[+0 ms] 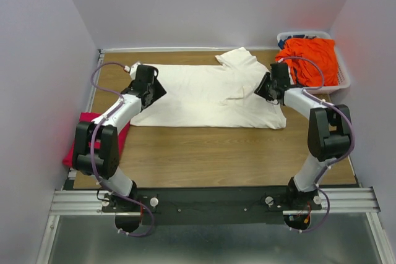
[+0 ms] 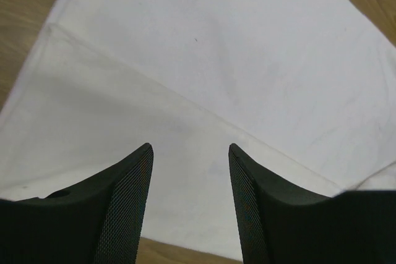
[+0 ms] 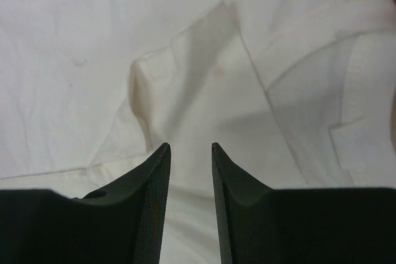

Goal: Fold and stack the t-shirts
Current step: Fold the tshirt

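- Cream-white tee (image 1: 210, 94): lies spread flat mid-desk (image 1: 216, 153), one sleeve sticking out twd the far edge, creases and a folded flap at the right end.
- L claw (image 2: 190, 148): just above the tee's left end, jaws spread, nothing btwn them.
- R claw (image 3: 190, 146): above the tee's right end, jaws parted w/ a narrower gap, no cloth pinched.
- Orange tee (image 1: 309, 60): bunched in the white basket (image 1: 343, 81), far right corner.
- Magenta tee (image 1: 70, 151): at the left desk edge, partly under your L arm.
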Available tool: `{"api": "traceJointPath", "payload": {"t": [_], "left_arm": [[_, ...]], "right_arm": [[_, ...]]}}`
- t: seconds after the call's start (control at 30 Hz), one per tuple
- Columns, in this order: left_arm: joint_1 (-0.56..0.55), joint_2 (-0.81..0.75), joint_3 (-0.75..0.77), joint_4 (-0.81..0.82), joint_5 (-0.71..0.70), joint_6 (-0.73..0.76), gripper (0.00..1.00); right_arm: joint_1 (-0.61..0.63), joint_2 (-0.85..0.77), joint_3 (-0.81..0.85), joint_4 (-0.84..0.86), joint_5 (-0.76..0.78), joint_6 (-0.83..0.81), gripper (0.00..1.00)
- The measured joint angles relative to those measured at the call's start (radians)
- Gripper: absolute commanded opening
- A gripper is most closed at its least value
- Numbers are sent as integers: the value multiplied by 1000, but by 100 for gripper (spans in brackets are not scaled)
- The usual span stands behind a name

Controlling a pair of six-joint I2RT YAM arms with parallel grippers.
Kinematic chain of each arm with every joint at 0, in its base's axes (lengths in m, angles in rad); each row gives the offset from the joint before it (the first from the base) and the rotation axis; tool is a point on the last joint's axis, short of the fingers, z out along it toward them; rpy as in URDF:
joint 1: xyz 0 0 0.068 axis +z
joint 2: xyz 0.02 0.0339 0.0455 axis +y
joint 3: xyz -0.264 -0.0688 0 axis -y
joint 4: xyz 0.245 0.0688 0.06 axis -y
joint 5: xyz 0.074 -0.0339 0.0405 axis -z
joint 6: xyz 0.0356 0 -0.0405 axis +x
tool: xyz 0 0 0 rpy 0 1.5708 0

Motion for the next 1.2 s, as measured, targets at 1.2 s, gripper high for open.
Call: {"api": "traceJointPath", "payload": {"t": [1.2], "left_arm": [[-92,108,-119,81,230,58,58]], "right_arm": [[-69,-369,-361,-255,249,31,41]]}}
